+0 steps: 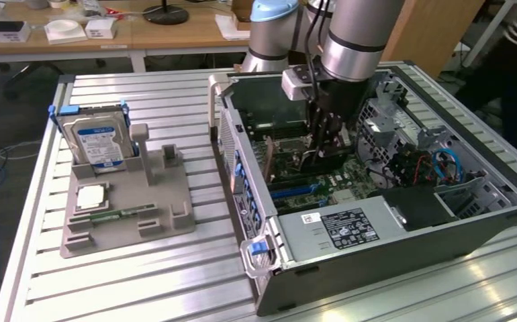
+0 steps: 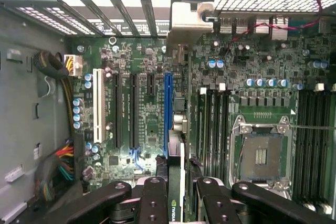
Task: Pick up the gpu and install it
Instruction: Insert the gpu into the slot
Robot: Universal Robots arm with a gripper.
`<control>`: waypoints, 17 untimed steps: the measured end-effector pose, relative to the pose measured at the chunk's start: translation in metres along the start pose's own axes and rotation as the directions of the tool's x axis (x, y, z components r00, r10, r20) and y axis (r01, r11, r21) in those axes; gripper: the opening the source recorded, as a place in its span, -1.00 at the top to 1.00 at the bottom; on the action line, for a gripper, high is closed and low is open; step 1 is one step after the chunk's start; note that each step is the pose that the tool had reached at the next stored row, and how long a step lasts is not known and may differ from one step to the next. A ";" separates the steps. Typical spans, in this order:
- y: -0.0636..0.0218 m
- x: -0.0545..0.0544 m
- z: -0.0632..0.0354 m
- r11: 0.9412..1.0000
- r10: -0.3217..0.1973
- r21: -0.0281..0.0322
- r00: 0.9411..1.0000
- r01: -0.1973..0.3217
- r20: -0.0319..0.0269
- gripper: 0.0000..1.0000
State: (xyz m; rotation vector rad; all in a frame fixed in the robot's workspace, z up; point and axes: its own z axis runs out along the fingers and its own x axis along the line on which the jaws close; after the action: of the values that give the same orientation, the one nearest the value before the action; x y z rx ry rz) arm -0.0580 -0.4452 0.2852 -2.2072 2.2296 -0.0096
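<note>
Shows black fingers (image 2: 155, 203) clamped on thin dark gpu card (image 2: 178, 182), 3 o'clock from silver hard drive (image 1: 97, 137) in exterior view. Prob. light, stiff, fragile; grip board edges.

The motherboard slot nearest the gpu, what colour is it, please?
Blue; the slot, by the gpu, shows best in the wrist view.

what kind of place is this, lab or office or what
Probably a robotics lab bench for computer assembly: a robot arm whose pincer grips the gpu inside an open computer case, on a slotted metal table, with a fixture holding a hard drive.
</note>
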 end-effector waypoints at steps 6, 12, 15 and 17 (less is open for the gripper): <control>0.0034 0.000 0.0048 1.000 -0.001 0.017 1.000 0.001 0.000 0.47; 0.0071 0.001 0.0050 1.000 -0.001 0.027 1.000 0.001 0.000 0.47; 0.0076 0.001 0.0054 1.000 -0.002 0.028 1.000 0.002 0.000 0.47; 0.0077 0.002 0.0060 1.000 -0.002 0.028 1.000 0.002 0.000 0.47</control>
State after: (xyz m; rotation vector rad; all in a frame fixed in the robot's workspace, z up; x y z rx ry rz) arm -0.0657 -0.4474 0.2792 -2.1947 2.2134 -0.0406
